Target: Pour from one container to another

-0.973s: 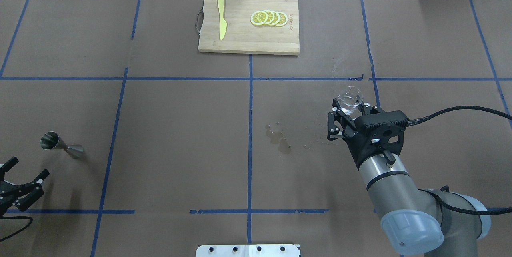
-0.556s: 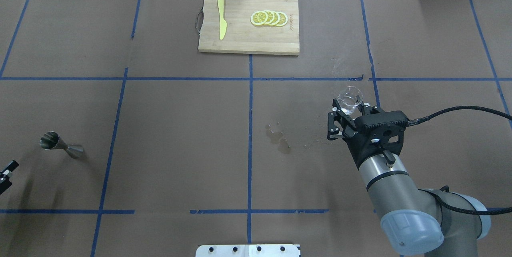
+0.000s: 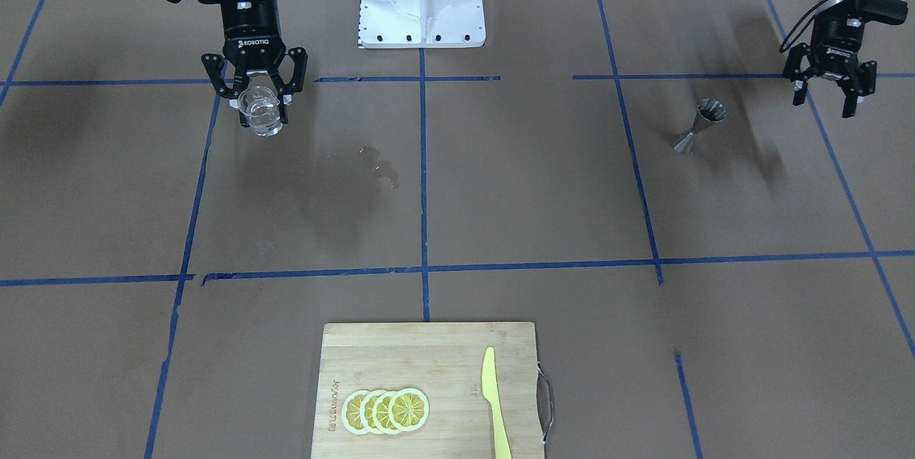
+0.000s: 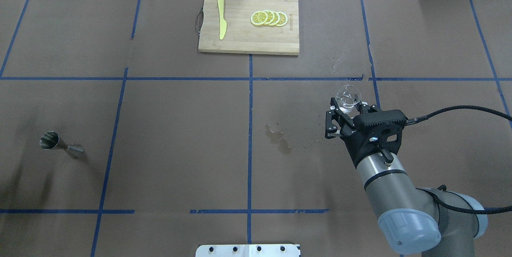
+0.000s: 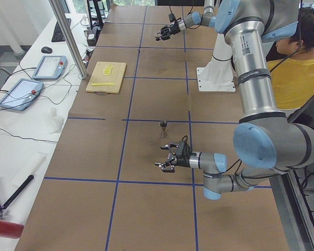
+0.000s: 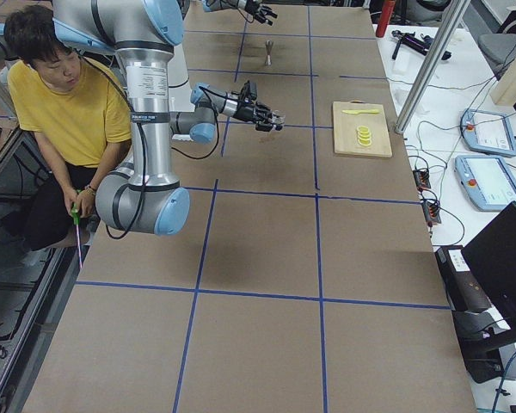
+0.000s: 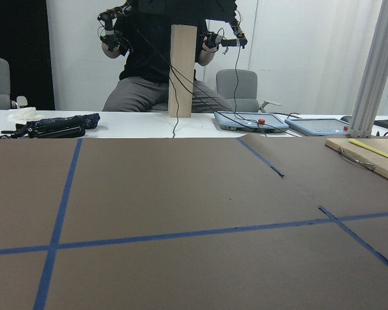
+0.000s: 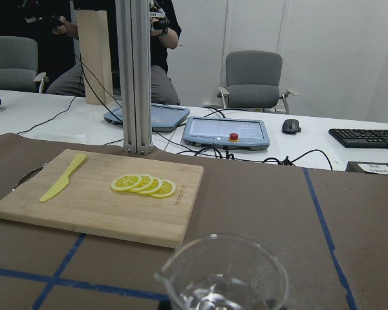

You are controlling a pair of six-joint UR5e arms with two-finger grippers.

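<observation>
The clear glass cup point(image 4: 348, 97) hangs above the table right of centre, with my right gripper point(image 4: 347, 107) shut on it. The right wrist view shows the cup's rim and pouring lip point(image 8: 223, 271) at the bottom edge, with a little clear liquid inside. The silver jigger point(image 4: 60, 145) stands upright on the table at the far left. My left gripper point(image 3: 824, 101) hovers open and empty a short way behind and to the outside of the jigger point(image 3: 699, 127). It is outside the overhead view, and the left wrist view shows table paper and tape, the cutting board's edge and the room beyond.
A wooden cutting board point(image 4: 240, 43) with lemon slices point(image 4: 269, 18) and a yellow knife point(image 4: 221, 17) lies at the far middle. A wet spill patch point(image 4: 278, 139) marks the paper near the centre line. Blue tape lines cross the brown table.
My left gripper has pulled back out of the overhead view at the lower left. My right gripper has held still with the cup in it.
</observation>
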